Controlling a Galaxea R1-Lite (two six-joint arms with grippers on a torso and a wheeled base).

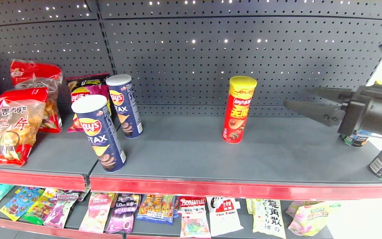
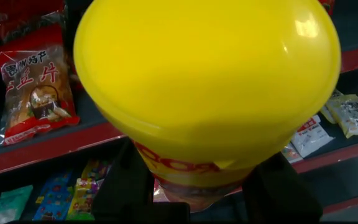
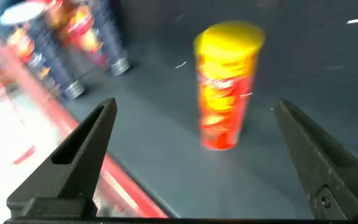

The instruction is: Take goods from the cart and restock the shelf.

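Head view: right end effector (image 1: 296, 96) wide open, empty, near red can (image 1: 239, 109) on shelf (image 1: 277, 159).
Left wrist view: left end effector (image 2: 197, 193) clamps 1 yellow-lidded can (image 2: 207, 81).

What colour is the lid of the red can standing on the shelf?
Yellow lid, head view best.

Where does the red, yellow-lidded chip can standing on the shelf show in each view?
Head view: red chip can upright mid-shelf, beside the right gripper.
Left wrist view: not it; this yellow lid tops a second can in the left gripper.
Right wrist view: centre, between open fingers.
Shared landmark: shelf's red edge.
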